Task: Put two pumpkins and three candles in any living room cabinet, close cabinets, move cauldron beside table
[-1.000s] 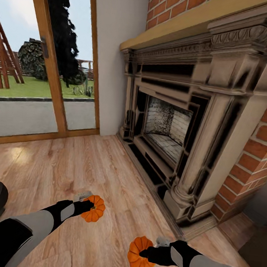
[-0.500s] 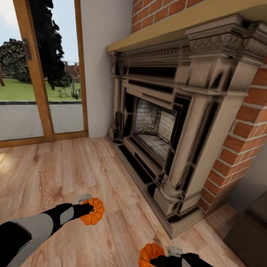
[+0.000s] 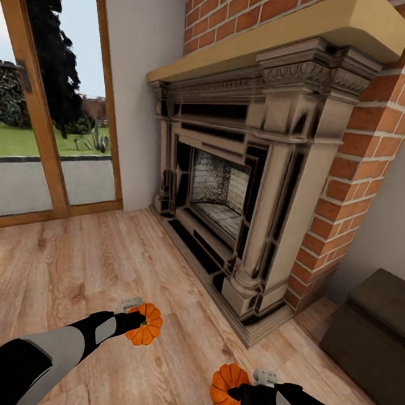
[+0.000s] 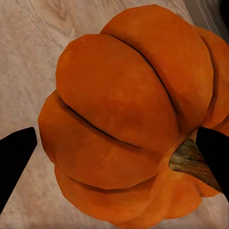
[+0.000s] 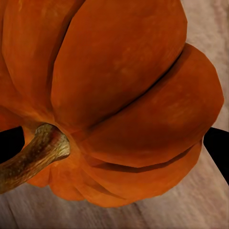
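I carry two bright orange ribbed pumpkins above the wood floor. My left gripper (image 3: 138, 324) is shut on one pumpkin (image 3: 147, 325); in the left wrist view its dark fingertips (image 4: 16, 157) press both sides of the pumpkin (image 4: 124, 95). My right gripper (image 3: 240, 393) is shut on the other pumpkin (image 3: 226, 391), whose stem (image 5: 33, 160) and ribs (image 5: 129, 95) loom large in the right wrist view. A low dark-brown cabinet (image 3: 377, 333) stands at the right, its visible faces shut. Candles and table are out of view.
A large stone fireplace (image 3: 241, 188) with a brick chimney (image 3: 363, 157) stands straight ahead, its base (image 3: 245, 328) jutting onto the wood floor (image 3: 64, 275). A glass door with a wooden frame (image 3: 42, 129) is at the left.
The whole view has swung right: the fireplace and door shifted left, the black cauldron slid off the left edge, and the dark cabinet came in at the right. Both grippers still hold their pumpkins.
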Robot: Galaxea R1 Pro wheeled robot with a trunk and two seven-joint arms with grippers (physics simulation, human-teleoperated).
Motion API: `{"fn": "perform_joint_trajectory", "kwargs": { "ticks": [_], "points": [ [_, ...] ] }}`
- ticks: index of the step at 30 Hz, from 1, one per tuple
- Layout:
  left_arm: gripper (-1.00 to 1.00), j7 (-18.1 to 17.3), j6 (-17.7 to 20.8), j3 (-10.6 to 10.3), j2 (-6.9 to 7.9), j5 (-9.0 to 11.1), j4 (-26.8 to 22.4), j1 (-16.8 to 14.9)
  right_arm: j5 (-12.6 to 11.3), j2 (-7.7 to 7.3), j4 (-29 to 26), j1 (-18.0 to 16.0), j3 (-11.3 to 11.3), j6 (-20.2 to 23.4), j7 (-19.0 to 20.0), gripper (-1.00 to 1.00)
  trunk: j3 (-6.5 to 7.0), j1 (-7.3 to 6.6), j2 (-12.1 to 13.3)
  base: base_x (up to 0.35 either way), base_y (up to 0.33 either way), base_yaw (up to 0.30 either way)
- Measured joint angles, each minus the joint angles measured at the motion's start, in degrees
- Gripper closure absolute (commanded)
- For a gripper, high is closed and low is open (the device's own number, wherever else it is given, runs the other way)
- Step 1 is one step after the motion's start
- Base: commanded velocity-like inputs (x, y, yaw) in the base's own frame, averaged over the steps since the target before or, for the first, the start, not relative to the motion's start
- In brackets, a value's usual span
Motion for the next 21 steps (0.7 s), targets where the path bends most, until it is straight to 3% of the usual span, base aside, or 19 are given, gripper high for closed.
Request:
{"fn": "perform_joint_trajectory", "kwargs": {
  "ticks": [12, 16, 21],
  "points": [
    [1.00, 0.2, 0.1, 0.0, 0.08, 0.0, 1.0, 0.0, -0.2, -0.09, -4.8, -0.6, -0.4, 0.5, 0.2, 1.00, 0.01, 0.00, 0.0, -0.013, 0.000, -0.001],
    [1.00, 0.2, 0.1, 0.0, 0.05, 0.0, 1.1, 0.0, -0.1, 0.00, -5.4, -0.6, -0.1, 1.0, -0.2, 1.00, 0.01, 0.03, 0.0, -0.222, 0.000, -0.056],
    [1.00, 0.2, 0.1, 0.0, -0.05, 0.0, 1.1, 0.0, -0.1, 0.05, -5.5, -0.6, 0.0, 1.4, -0.4, 1.00, 0.01, 0.03, 0.0, -0.301, 0.000, -0.255]
  ]
}}
